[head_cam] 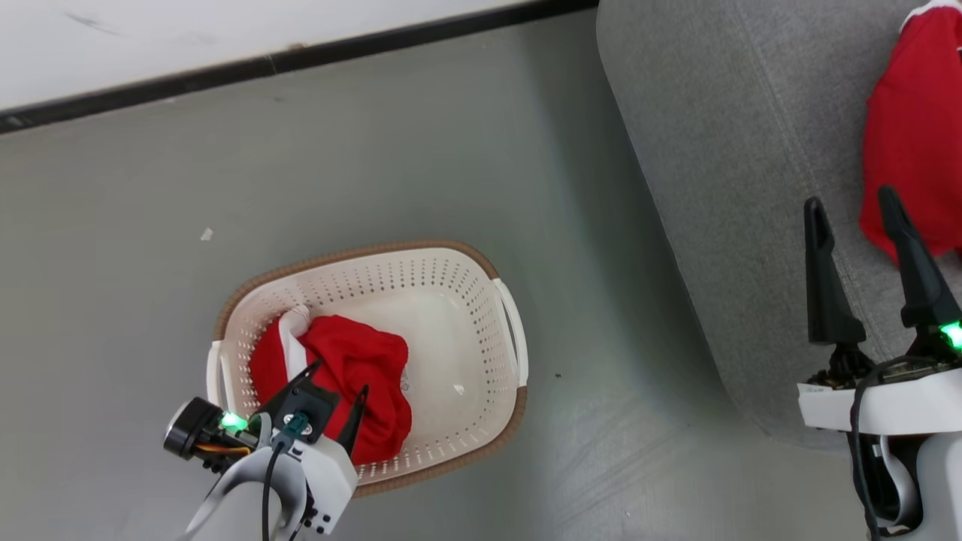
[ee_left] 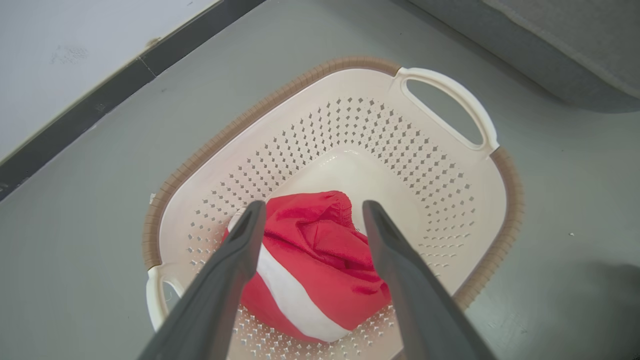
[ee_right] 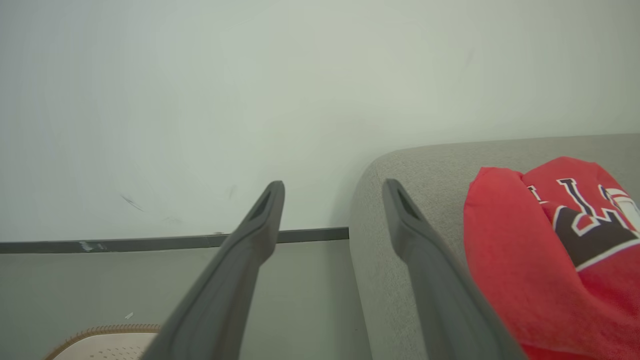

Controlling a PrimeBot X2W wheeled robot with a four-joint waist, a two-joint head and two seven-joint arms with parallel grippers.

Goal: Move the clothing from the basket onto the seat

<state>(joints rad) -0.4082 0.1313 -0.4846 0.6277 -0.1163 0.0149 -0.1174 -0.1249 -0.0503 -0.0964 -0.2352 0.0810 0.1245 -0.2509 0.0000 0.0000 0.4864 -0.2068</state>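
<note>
A crumpled red white-striped garment (head_cam: 353, 379) lies in the cream perforated basket (head_cam: 451, 259), while a lettered red garment (ee_right: 525, 280) rests on the grey sofa (head_cam: 721, 188).

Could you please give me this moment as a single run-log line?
left gripper: open over striped red garment in laundry basket | right gripper: open, empty, by sofa | lettered red garment: on sofa
</note>
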